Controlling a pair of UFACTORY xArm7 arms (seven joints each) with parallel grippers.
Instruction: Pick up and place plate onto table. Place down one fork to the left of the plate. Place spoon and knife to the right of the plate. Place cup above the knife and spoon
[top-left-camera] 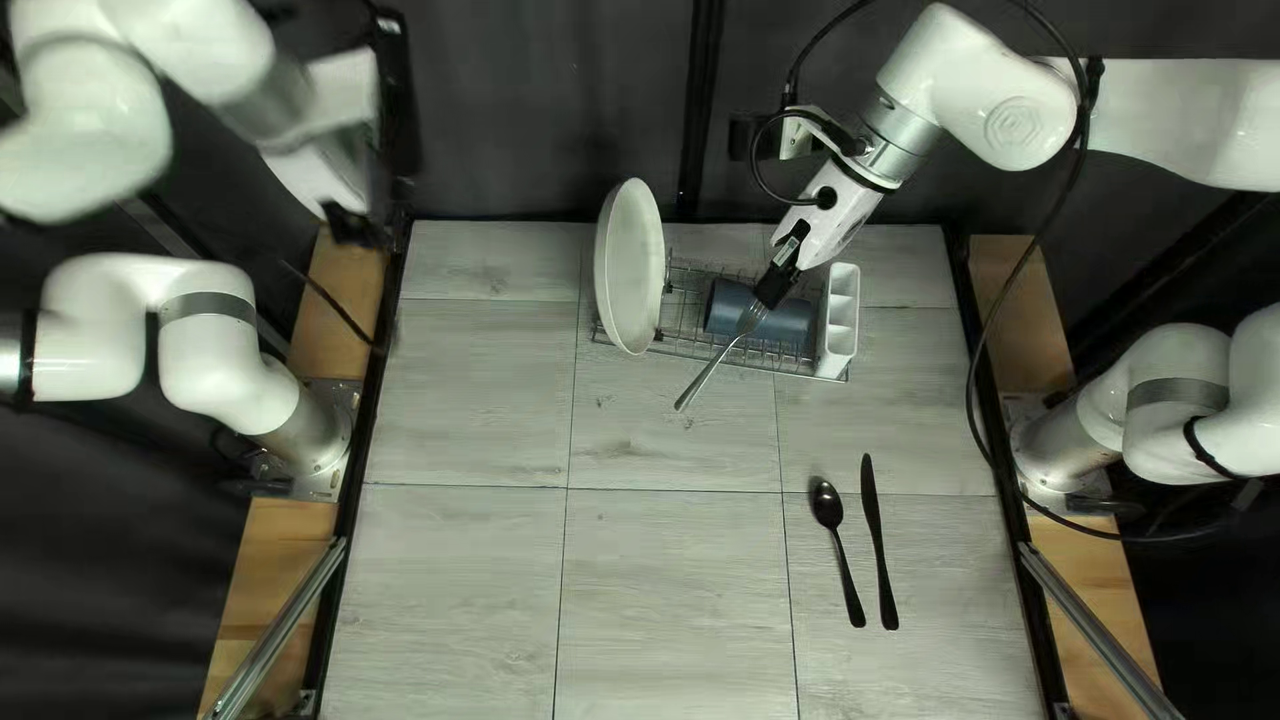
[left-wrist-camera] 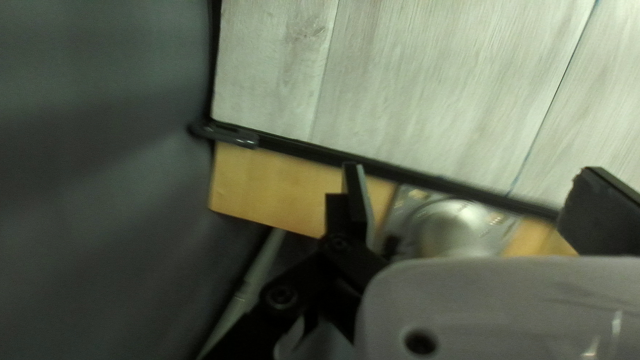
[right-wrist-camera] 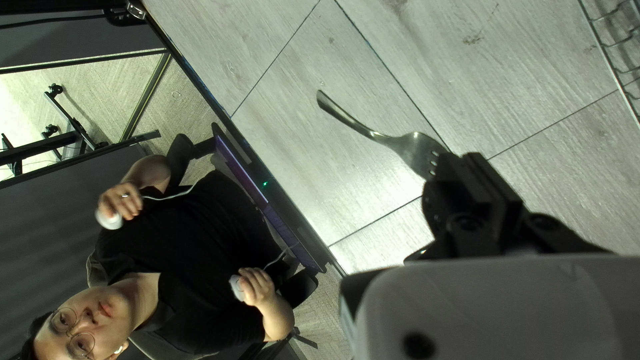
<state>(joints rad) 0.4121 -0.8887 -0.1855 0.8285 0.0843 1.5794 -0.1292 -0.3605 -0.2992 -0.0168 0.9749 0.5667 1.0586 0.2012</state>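
Over the bench (top-left-camera: 667,574), the right pincer (right-wrist-camera: 465,160) pinched the likely slippery fork (right-wrist-camera: 409,143) by its prongs (right-wrist-camera: 430,160); the left pincer (left-wrist-camera: 473,171) gaped wide, empty.

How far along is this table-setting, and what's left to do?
The spoon and knife look done, lying side by side on the table. The fork is held by the right gripper, not yet set down. Left to place: the plate, standing in the rack, and the cup, lying on its side there.

2 white arms (top-left-camera: 994,114), black cables (top-left-camera: 1083,127)
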